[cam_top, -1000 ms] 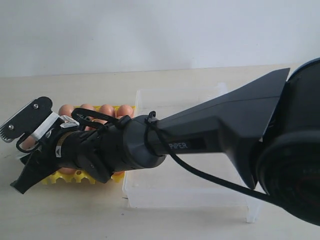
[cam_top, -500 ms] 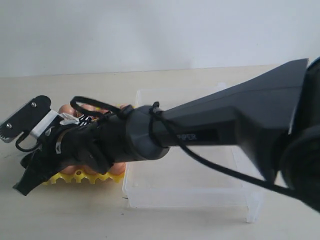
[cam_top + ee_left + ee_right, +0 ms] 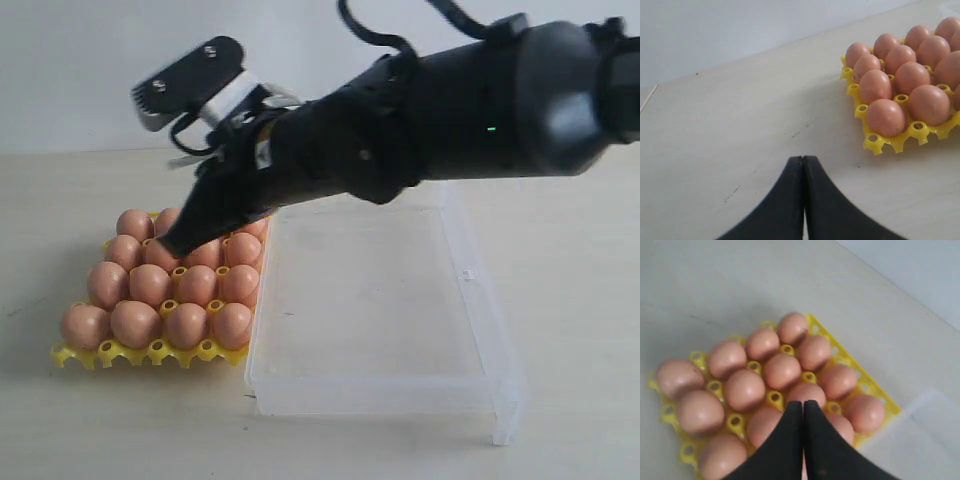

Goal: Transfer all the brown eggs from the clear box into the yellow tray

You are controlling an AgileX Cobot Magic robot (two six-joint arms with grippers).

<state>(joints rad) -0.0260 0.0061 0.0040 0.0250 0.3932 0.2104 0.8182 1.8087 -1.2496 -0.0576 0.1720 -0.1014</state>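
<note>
The yellow tray lies left of the clear box and is filled with several brown eggs. No egg shows inside the clear box. My right gripper hangs above the tray's far rows, shut with nothing between its fingers. In the right wrist view the right gripper points down over the brown eggs in the yellow tray. In the left wrist view the left gripper is shut and empty above bare table, well to the side of the yellow tray and its brown eggs.
The pale wooden table runs all round tray and box, with a white wall behind. The right arm's dark body reaches across above the box's far edge.
The right arm has lifted from low in front of the tray to above its far rows, uncovering the eggs. Its jaws, open earlier, are now shut.
</note>
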